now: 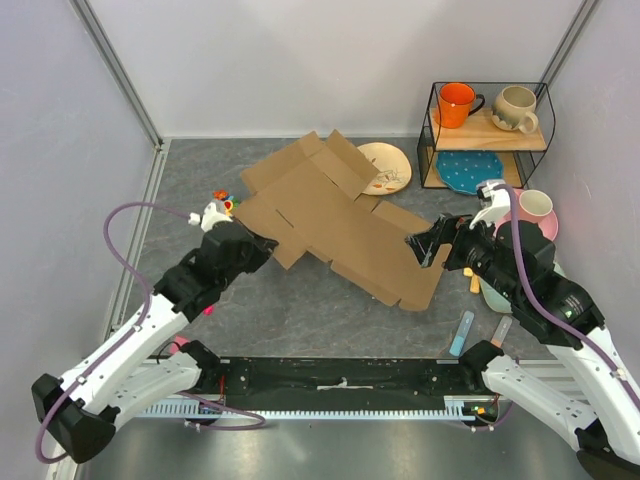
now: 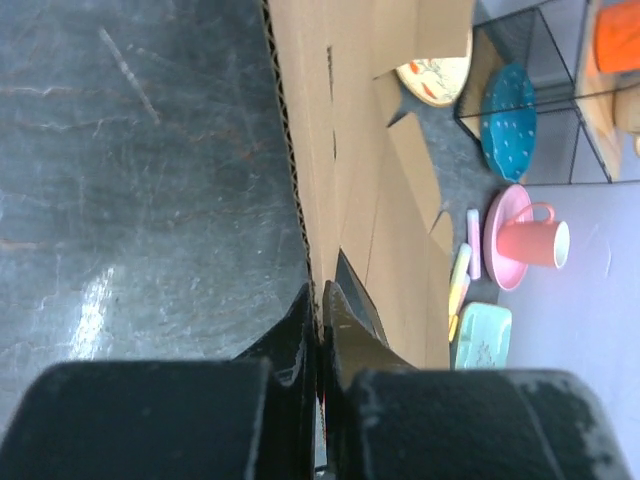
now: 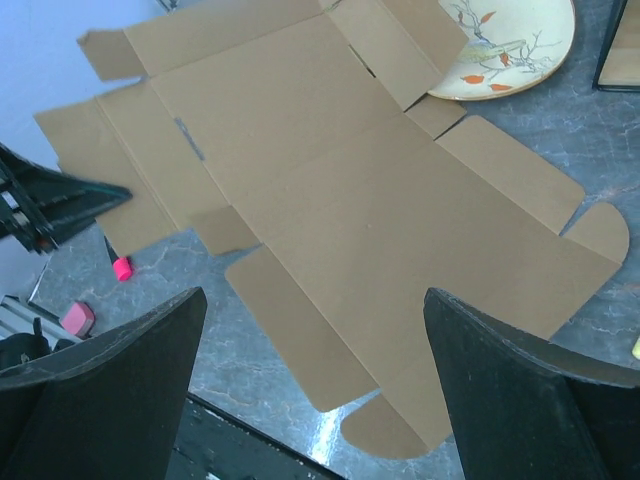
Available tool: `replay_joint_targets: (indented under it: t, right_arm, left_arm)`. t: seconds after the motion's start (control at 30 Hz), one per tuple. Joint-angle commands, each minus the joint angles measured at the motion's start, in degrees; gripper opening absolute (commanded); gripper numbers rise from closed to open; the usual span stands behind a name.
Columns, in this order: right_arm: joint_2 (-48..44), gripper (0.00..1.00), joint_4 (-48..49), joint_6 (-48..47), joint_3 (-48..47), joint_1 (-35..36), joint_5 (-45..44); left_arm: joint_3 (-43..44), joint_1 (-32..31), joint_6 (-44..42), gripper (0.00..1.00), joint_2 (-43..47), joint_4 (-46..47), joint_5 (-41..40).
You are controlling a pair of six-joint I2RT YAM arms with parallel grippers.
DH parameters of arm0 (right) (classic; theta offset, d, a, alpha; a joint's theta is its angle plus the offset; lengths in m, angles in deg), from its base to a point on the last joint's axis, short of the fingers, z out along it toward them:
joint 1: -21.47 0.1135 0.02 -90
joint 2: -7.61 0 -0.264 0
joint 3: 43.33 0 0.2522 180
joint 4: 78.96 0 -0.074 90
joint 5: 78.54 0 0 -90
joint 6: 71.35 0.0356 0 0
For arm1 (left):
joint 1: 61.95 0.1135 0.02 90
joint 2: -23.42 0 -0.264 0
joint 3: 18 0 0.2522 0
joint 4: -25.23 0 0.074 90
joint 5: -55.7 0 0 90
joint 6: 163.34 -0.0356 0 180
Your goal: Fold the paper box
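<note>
The paper box [image 1: 330, 215] is a flat, unfolded brown cardboard sheet with flaps and tabs, held up over the middle of the table. My left gripper [image 1: 262, 243] is shut on the sheet's left edge; in the left wrist view the fingers [image 2: 300, 320] pinch the corrugated edge [image 2: 300, 180] and the sheet is raised well off the table there. My right gripper [image 1: 425, 245] is open and empty, hovering above the sheet's right side. In the right wrist view the whole sheet [image 3: 330, 180] lies below the spread fingers [image 3: 130, 370].
A cream patterned plate [image 1: 385, 167] sits partly under the sheet's far flap. A wire shelf [image 1: 489, 140] at back right holds an orange mug, a cream mug and a blue plate. A pink mug on a pink plate [image 1: 533, 208] and a teal dish [image 1: 495, 295] stand at right. Small toys [image 1: 222, 200] lie at left.
</note>
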Motion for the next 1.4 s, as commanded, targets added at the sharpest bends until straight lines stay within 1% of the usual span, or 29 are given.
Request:
replay_joint_targets:
  t: [0.0, 0.03, 0.1, 0.13, 0.2, 0.23, 0.27, 0.33, 0.37, 0.47, 0.5, 0.57, 0.6, 0.63, 0.67, 0.7, 0.73, 0.83, 0.9, 0.97, 1.0, 1.03, 1.1, 1.13, 1.17, 1.2, 1.27, 1.3, 1.37]
  right_arm:
    - [-0.3, 0.98, -1.09, -0.82, -1.38, -0.07, -0.63]
    - [-0.3, 0.98, -1.43, -0.9, -1.21, 0.01, -0.2]
    - [-0.13, 0.98, -1.79, -1.34, -1.03, 0.01, 0.33]
    - [-0.21, 0.98, -2.05, -1.52, -0.6, 0.01, 0.59]
    - [0.22, 0.98, -2.23, -1.96, 0.11, 0.02, 0.86]
    - [0.31, 0.98, -2.32, -2.05, 0.9, 0.1, 0.77]
    - [0.66, 0.98, -2.32, -2.05, 1.43, 0.02, 0.34]
    - [0.58, 0.98, -2.14, -1.79, 2.74, 0.1, -0.1]
    - [0.32, 0.98, -1.71, -1.7, 3.27, 0.02, -0.45]
    - [-0.21, 0.98, -0.39, -1.26, 5.38, 0.01, -2.65]
    - [-0.21, 0.98, -0.21, -1.17, 5.73, 0.01, -3.96]
    - [-0.13, 0.98, 0.84, -0.3, 7.14, 0.02, -5.63]
    - [-0.21, 0.98, 1.02, 0.23, 7.75, 0.01, -7.9]
    - [-0.04, 0.98, 1.98, 0.5, 8.98, 0.01, -9.06]
    - [0.05, 0.98, 2.43, 1.46, 9.77, 0.01, -10.72]
    - [0.22, 0.98, 2.86, 1.9, 10.56, 0.01, -12.39]
    - [0.57, 0.98, 3.91, 2.25, 12.22, 0.01, -15.02]
    - [1.8, 0.98, 5.42, 3.4, 14.34, 0.01, -16.36]
    - [2.77, 0.98, 6.03, 3.92, 14.79, 0.02, -15.49]
    - [4.26, 0.98, 6.38, 4.28, 15.4, 0.1, -15.22]
    - [4.7, 0.98, 6.47, 4.45, 15.49, 0.02, -15.4]
    - [5.32, 0.98, 6.82, 4.46, 15.93, 0.01, -15.57]
    - [5.76, 0.98, 7.09, 4.89, 16.81, 0.01, -17.41]
    - [6.02, 0.98, 7.17, 5.16, 17.16, 0.01, -17.94]
    - [6.11, 0.98, 7.35, 5.25, 17.42, 0.01, -18.38]
    - [6.11, 0.98, 7.35, 5.51, 17.6, 0.01, -18.73]
    - [5.59, 0.98, 7.96, 5.86, 18.21, 0.01, -17.52]
    - [4.54, 0.98, 9.45, 5.69, 19.09, 0.01, -14.9]
    - [3.22, 0.98, 11.47, 5.07, 20.15, 0.01, -11.38]
  left_arm:
    - [6.98, 6.58, -17.64, 0.02, -2.39, 1.28, 18.61]
    - [7.77, 7.55, -19.74, 0.02, -2.92, 1.1, 25.51]
    - [9.45, 10.01, -21.77, 0.02, -3.63, 2.06, 31.87]
    - [9.71, 10.72, -23.26, 0.02, -3.8, 2.41, 37.3]
    - [9.72, 11.95, -23.98, 0.02, -3.89, 2.94, 41.55]
    - [9.54, 12.22, -24.94, 0.02, -4.07, 3.38, 45.4]
    - [8.67, 12.4, -25.47, 0.02, -4.24, 3.56, 47.44]
    - [7.87, 12.66, -27.65, 0.02, -4.77, 2.86, 50.96]
    - [7.08, 12.75, -28.54, 0.02, -4.95, 2.42, 51.5]
    - [5.5, 13.01, -32.14, 0.02, -6.35, -1.35, 47.04]
    - [4.88, 13.1, -32.94, 0.02, -6.53, -1.71, 42.67]
    - [3.22, 13.28, -34.26, 0.02, -7.4, -1.81, 37.99]
    - [2.95, 13.36, -34.52, 0.02, -7.84, -1.54, 33.7]
    - [2.86, 13.37, -35.31, 0.02, -8.54, -0.58, 32.01]
    - [2.77, 13.45, -36.53, 0.02, -9.94, 0.12, 30.86]
    - [3.03, 13.54, -38.11, 0.02, -11.18, 0.74, 27.63]
    - [3.47, 13.54, -39.09, 0.02, -12.49, 1.09, 26.03]
    - [7.41, 13.63, -45.15, 0.02, -19.08, 2.15, 21.9]
    - [9.88, 13.63, -49.0, 0.02, -24.25, 1.63, 19.44]
    - [13.48, 13.72, -51.21, 0.02, -28.04, 2.06, 18.81]
    - [14.88, 14.15, -54.01, 0.02, -29.72, 2.24, 18.29]
    - [18.81, 14.5, -55.52, 0.02, -34.34, 1.28, 18.63]
    - [22.96, 15.56, -59.9, 0.02, -39.11, -2.74, 21.43]
    - [26.73, 16.0, -61.23, 0.02, -42.79, -4.08, 21.88]
    - [28.5, 16.18, -62.55, 0.02, -44.66, -5.92, 22.32]
    - [29.65, 16.27, -65.17, 0.02, -45.72, -6.89, 22.06]
    - [31.16, 16.35, -67.21, 0.02, -47.57, -7.87, 21.01]
    - [31.24, 16.27, -69.83, 0.02, -47.84, -7.78, 20.74]
    - [31.07, 16.35, -71.69, 0.02, -48.28, -6.99, 20.48]
